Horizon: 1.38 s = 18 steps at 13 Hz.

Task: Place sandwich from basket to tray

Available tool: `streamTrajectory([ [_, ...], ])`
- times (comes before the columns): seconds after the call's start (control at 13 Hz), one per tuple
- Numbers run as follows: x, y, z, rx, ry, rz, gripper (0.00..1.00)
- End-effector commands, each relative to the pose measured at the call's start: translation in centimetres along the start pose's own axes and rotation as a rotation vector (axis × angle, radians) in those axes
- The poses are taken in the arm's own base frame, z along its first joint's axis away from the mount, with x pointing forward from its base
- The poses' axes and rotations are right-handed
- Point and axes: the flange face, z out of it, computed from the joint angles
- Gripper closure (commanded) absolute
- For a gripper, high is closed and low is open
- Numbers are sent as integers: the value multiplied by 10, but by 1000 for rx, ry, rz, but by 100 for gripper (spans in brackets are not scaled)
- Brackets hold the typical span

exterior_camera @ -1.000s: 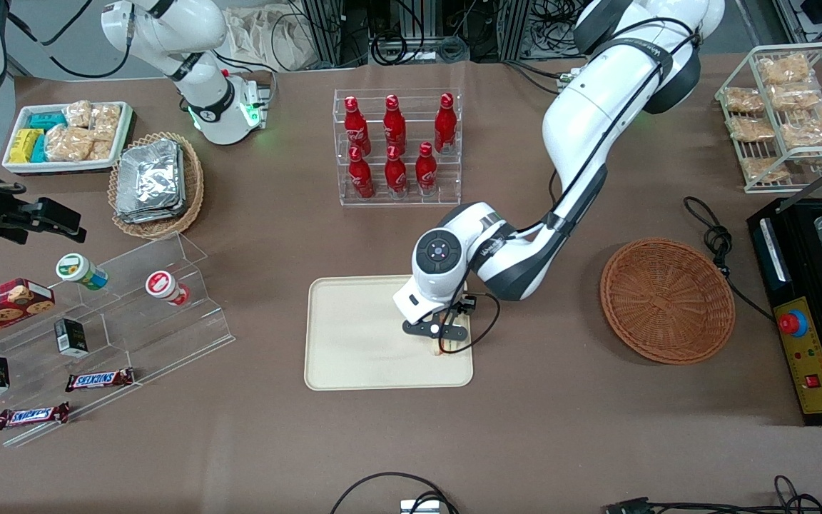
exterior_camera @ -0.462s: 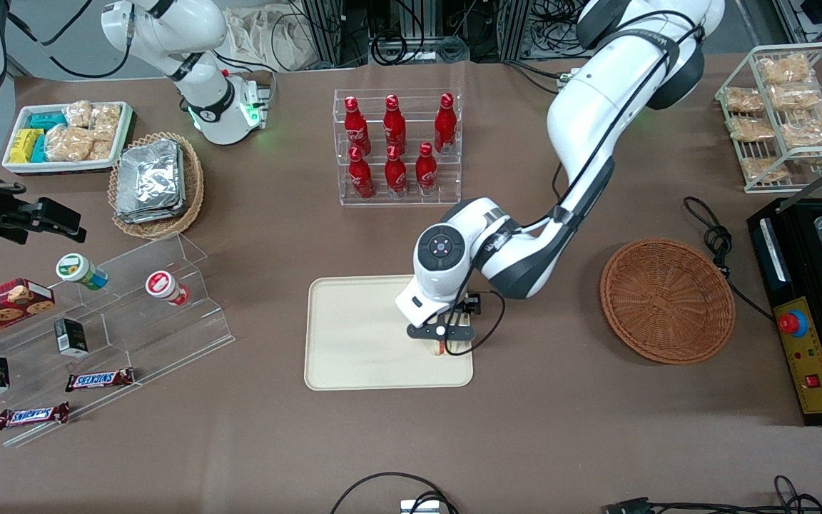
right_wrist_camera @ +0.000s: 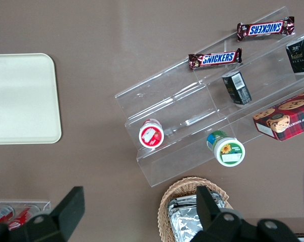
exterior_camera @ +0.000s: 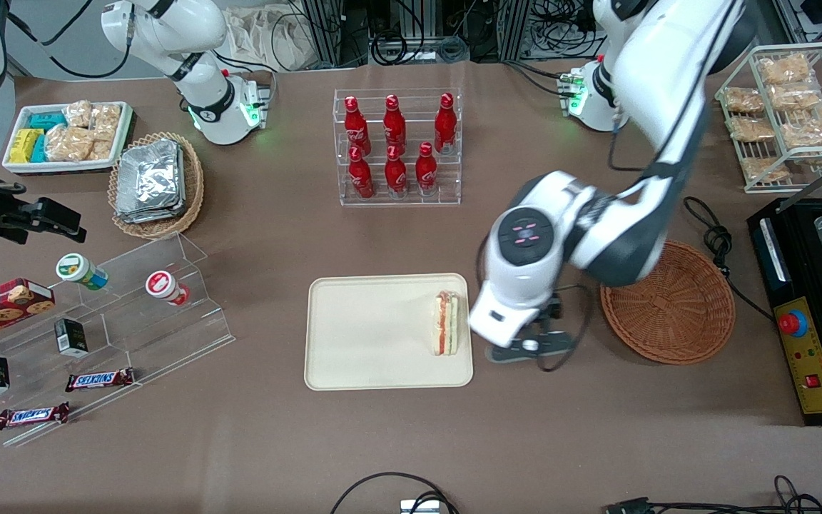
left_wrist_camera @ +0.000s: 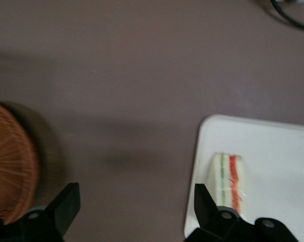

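Observation:
The sandwich (exterior_camera: 445, 323), a pale wedge with red, orange and green layers, lies on the cream tray (exterior_camera: 368, 335) near the tray's edge that faces the basket. It also shows in the left wrist view (left_wrist_camera: 227, 179) on the tray (left_wrist_camera: 278, 151). The reddish-brown round basket (exterior_camera: 668, 300) sits empty toward the working arm's end of the table; its rim shows in the wrist view (left_wrist_camera: 10, 176). My left gripper (exterior_camera: 529, 348) (left_wrist_camera: 134, 206) hangs open and empty above bare table between tray and basket.
A clear rack of red bottles (exterior_camera: 397, 146) stands farther from the front camera than the tray. A clear stepped display (exterior_camera: 133, 307) with snacks lies toward the parked arm's end. A black appliance (exterior_camera: 818, 300) and a cable (exterior_camera: 714, 235) are beside the basket.
The gripper has let go of the sandwich, risen, and swung off the tray toward the basket. The sandwich stays on the tray, now fully visible.

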Motion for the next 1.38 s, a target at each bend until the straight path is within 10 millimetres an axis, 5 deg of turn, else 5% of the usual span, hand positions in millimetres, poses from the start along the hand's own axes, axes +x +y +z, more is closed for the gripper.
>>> streamTrajectory([
  [0.0, 19, -63, -41, 59, 17, -93, 0],
  [0.15, 43, -125, -65, 67, 22, -157, 0],
  [0.38, 59, -186, -89, 38, 1, -173, 0],
  [0.54, 62, -217, -109, -2, -11, -127, 0],
  [0.92, 68, -272, -116, -21, -53, -70, 0],
  [1.31, 47, -354, -140, -50, -62, 49, 0],
])
